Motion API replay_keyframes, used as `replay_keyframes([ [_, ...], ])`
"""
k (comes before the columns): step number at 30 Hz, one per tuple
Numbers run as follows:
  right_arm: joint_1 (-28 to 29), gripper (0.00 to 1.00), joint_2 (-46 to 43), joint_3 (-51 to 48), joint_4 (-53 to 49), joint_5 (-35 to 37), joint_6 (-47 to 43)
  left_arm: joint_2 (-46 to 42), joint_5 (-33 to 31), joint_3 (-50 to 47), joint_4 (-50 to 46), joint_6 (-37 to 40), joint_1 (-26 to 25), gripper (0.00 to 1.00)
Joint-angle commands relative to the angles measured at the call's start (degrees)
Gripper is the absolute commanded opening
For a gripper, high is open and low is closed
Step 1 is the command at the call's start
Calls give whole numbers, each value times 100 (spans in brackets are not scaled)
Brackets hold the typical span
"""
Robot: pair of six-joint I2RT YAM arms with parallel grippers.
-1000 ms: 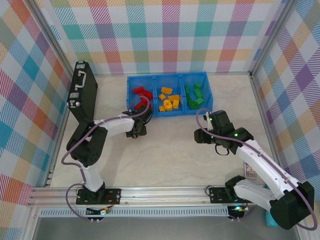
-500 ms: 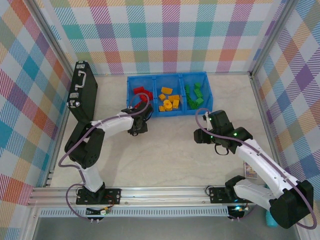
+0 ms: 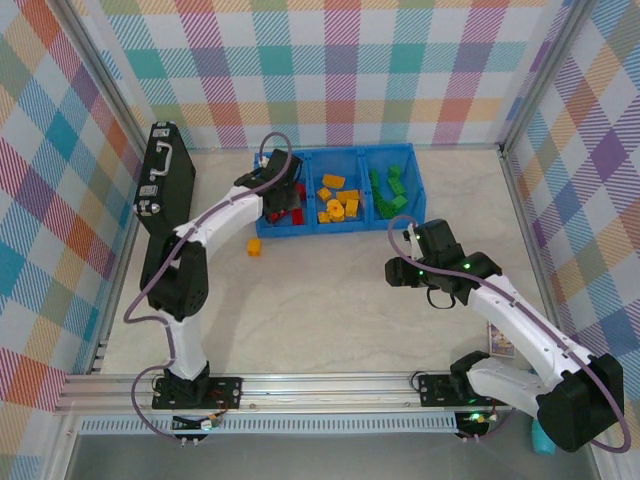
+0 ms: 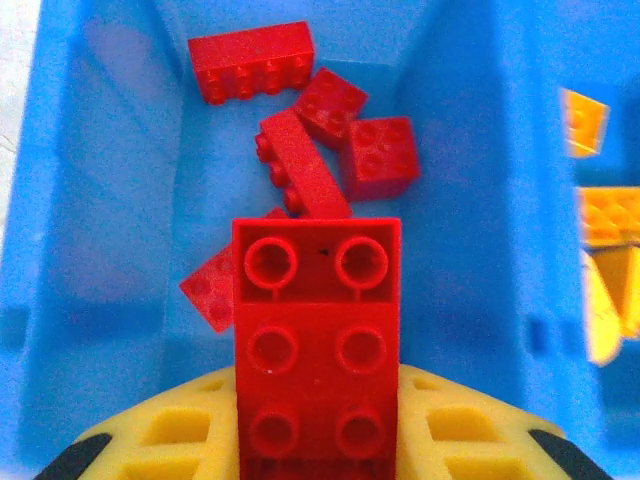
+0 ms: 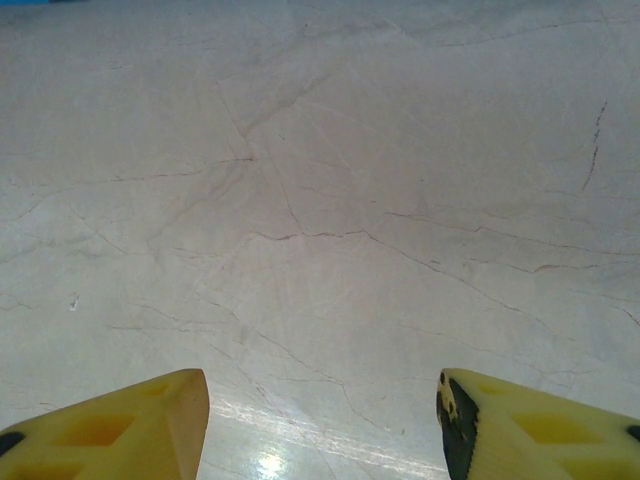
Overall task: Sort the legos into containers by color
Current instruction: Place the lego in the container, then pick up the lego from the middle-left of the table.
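While the left arm reaches over the blue bin [image 3: 345, 226], counting goes like this: one bin, three compartments side by side. The left compartment [image 4: 120, 200] holds five loose red bricks [image 4: 300, 178] in the left wrist view: one long brick at the far end, two square ones, a long one lying tilted, and one half hidden under the held piece. In the top view the middle compartment [image 3: 340, 160] has a cluster of yellow-orange bricks [image 3: 335, 208] and the right compartment [image 3: 405, 160] a cluster of green bricks [image 3: 397, 187], both too small to count surely. One stray yellow-orange brick [image 3: 256, 246] lies on the table [image 3: 330, 310], just in front of the bin's left corner. A black case [image 3: 165, 185] stands well to the left.

The left gripper [image 4: 318, 420] hangs above the left compartment – its yellow fingers [image 4: 170, 435] are pressed against both sides of a red brick [image 4: 315, 330], six studs facing the camera, held clear of the loose ones below.

The right gripper [image 5: 320, 420] hovers over bare table, well apart from the bin – its fingers [image 5: 130, 420] are spread wide, holding and touching nothing.
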Motion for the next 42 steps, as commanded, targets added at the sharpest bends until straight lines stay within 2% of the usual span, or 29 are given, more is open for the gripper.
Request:
replay_keyframes([
  [1, -18, 63, -74, 120, -50, -159, -18, 468, 295, 475, 6, 70, 178, 26],
  [3, -14, 62, -75, 142, -50, -266, -10, 705, 399, 739, -28, 113, 231, 28],
  [6, 61, 62, -66, 160, 22, -413, 72, 937, 454, 1067, -104, 172, 268, 36],
  [8, 186, 63, -7, 171, 115, -469, 167, 975, 483, 1188, -99, 194, 293, 47],
  [12, 738, 63, 303, 218, 451, -280, 506, 778, 522, 1402, -183, 298, 343, 63],
  [17, 1712, 64, 1210, 556, 1225, 207, 1070, -35, 596, 1634, -551, 563, 366, 66],
  [20, 2303, 66, 2238, 1181, 1684, 540, 1320, -930, 504, 1536, -863, 714, 423, 67],
  [23, 2773, 71, 3395, 2030, 2011, 848, 1479, -2032, 446, 1179, -1218, 762, 693, 72],
  [26, 3021, 78, 4411, 2821, 2406, 850, 1671, -3161, 731, 644, -1472, 842, 1159, 82],
  [31, 3294, 89, 5882, 4468, 2028, 1206, 1847, -4209, 715, 292, -2381, 1228, 1614, 84],
  [36, 3434, 91, 6935, 5801, 1668, 1634, 1962, -4900, 760, -384, -2479, 1256, 1647, 84],
  [42, 3468, 91, 8115, 7550, 529, 2250, 2018, -5160, 317, -688, -2506, 1294, 1170, 85],
])
